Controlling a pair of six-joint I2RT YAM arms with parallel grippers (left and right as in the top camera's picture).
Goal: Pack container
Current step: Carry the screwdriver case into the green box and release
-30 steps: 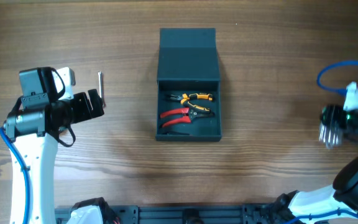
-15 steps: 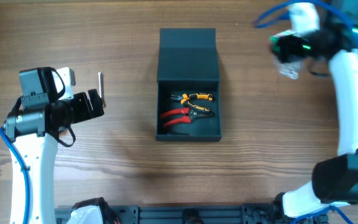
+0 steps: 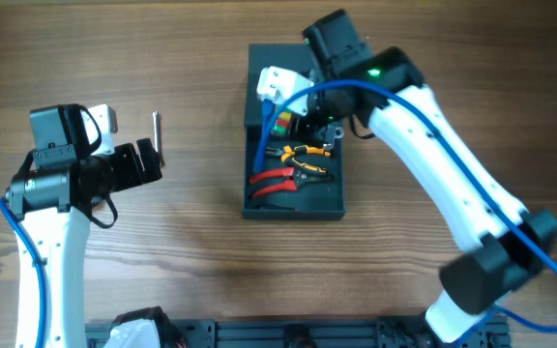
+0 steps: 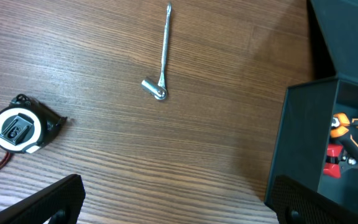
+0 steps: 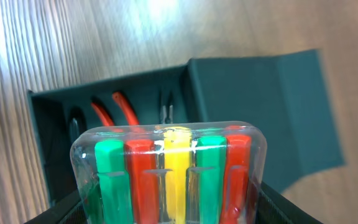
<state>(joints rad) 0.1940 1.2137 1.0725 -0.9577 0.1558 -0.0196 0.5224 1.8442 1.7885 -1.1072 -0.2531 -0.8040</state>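
Note:
The dark teal-grey container (image 3: pixel 294 211) sits mid-table with its flap lid (image 3: pixel 292 66) lying open at the far side. Inside are yellow-handled pliers (image 3: pixel 306 152) and red-handled pliers (image 3: pixel 273 180). My right gripper (image 3: pixel 301 116) is over the container's far half, shut on a clear case of green, red and yellow bits (image 5: pixel 166 168). The right wrist view shows the container (image 5: pixel 272 106) below the case. My left gripper (image 3: pixel 148 161) is open and empty to the container's left; its wrist view shows the container wall (image 4: pixel 297 143).
A thin metal wrench with a socket head (image 4: pixel 163 53) lies on the wood just beyond my left gripper, and it also shows in the overhead view (image 3: pixel 157 135). A black and white tape measure (image 4: pixel 18 129) lies to its left.
My right arm has swung from the table's far right edge across to above the container, carrying the clear case. The left arm has not moved.

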